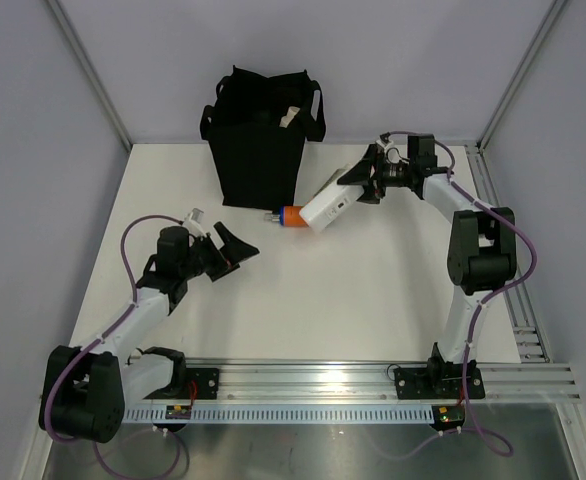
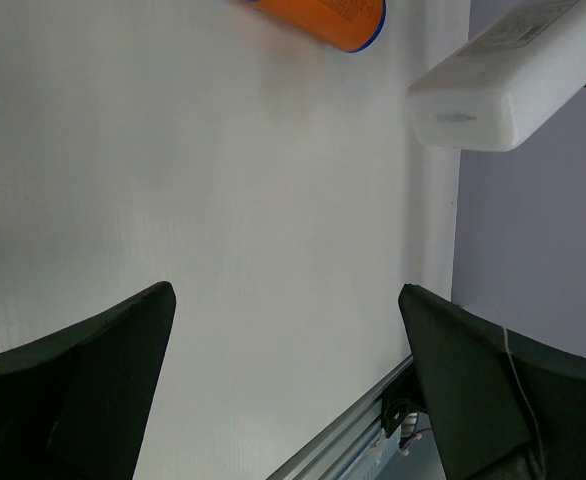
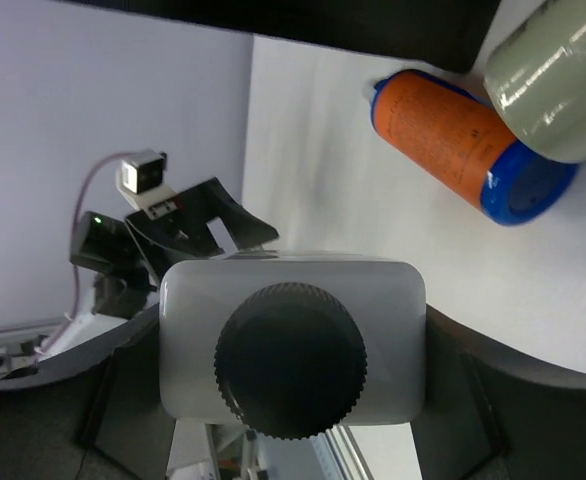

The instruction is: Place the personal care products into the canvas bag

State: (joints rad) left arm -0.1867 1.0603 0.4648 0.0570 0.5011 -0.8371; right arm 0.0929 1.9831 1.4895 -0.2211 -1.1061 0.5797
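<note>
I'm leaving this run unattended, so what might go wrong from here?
The right claw grips the white bottle near its cap end only, so the long body may pivot or slip. The bottle hangs just beside the orange bottle and may knock it rolling. The black canvas bag is soft; catching its rim or handles could tip it.

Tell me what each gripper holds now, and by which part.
The right gripper clamps the white bottle by the sides of its body, near the black cap. The left gripper is open and holds nothing.
</note>
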